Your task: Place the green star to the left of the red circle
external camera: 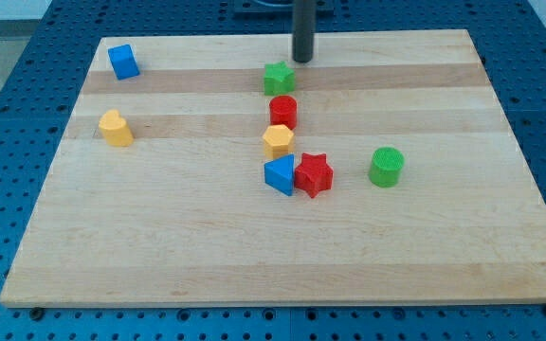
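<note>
The green star (278, 77) sits near the view's top centre of the wooden board. The red circle (283, 111) stands just below it, almost touching. My tip (302, 59) is just above and to the right of the green star, a small gap away from it.
A yellow hexagon (278, 141) sits right below the red circle. A blue triangle (280, 175) and a red star (313, 174) touch each other lower down. A green cylinder (386, 167) is at the right. A blue cube (123, 62) and a yellow block (116, 128) are at the left.
</note>
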